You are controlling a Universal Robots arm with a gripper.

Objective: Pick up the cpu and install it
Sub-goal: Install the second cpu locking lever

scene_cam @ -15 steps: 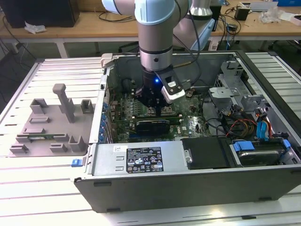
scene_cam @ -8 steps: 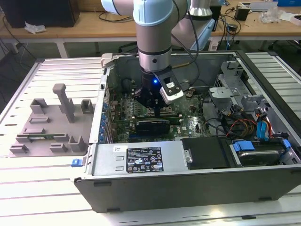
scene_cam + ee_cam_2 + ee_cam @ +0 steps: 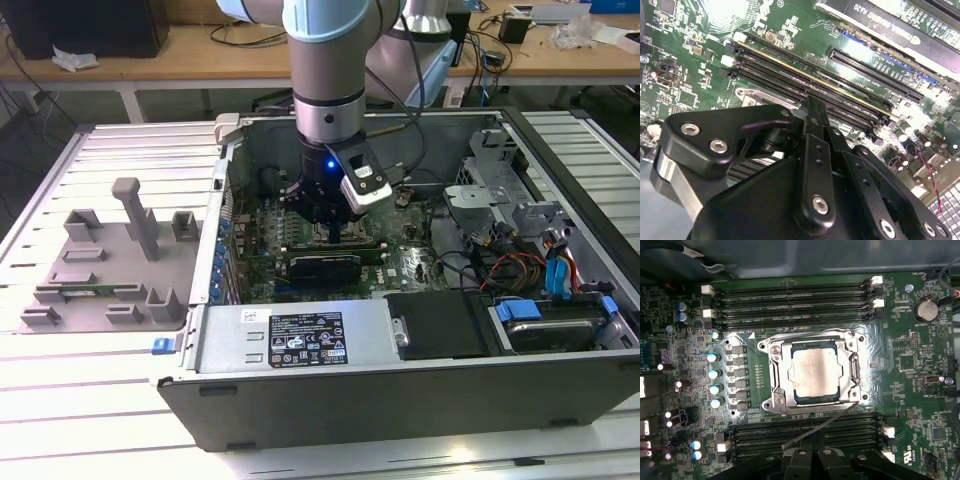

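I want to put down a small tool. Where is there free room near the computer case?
The slatted table is bare in front of the computer case and beside the grey fixture tray. Inside the case it is crowded: the gripper over the cpu, cables toward the exterior view's right.

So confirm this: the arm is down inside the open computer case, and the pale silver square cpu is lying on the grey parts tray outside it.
Not the tray. In the first wrist view the pale silver square cpu sits in the metal-rimmed socket frame on the green motherboard. The arm is indeed down inside the open computer case.
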